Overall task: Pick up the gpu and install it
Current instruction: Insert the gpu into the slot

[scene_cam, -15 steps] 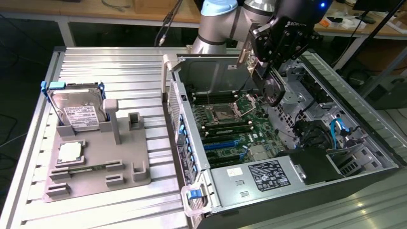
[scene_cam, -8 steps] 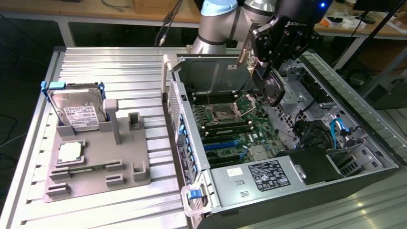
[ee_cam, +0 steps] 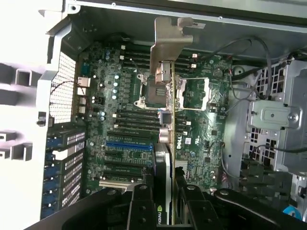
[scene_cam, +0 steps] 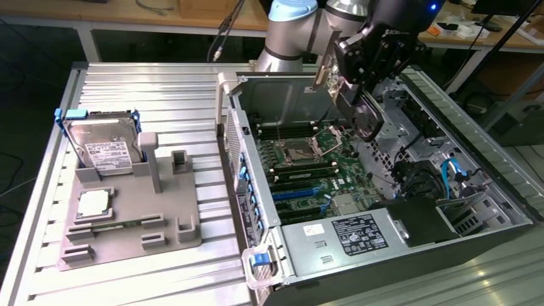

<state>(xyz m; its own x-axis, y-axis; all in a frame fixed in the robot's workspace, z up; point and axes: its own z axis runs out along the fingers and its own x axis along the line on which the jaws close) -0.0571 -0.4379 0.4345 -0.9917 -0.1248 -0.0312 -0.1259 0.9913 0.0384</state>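
the gripper [ee_cam: 165, 191] is clamped on the gpu [ee_cam: 166, 120] above the motherboard [ee_cam: 115, 96]; we judge its long axis crosses the blue slot's [ee_cam: 128, 143] line.

gpu [ee_cam: 165, 143] black, silvery bracket [ee_cam: 170, 43]; motherboard [scene_cam: 340, 156] green, blue slots [scene_cam: 297, 189]; hard drive [scene_cam: 95, 134] silver, white label [scene_cam: 109, 155].

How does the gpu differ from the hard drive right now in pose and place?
The gpu hangs edge-down in the gripper above the motherboard; the hard drive leans in the grey holder outside the case. The gpu is dark with a silvery bracket; the hard drive is silver with a white label. Both are flat rectangular parts.
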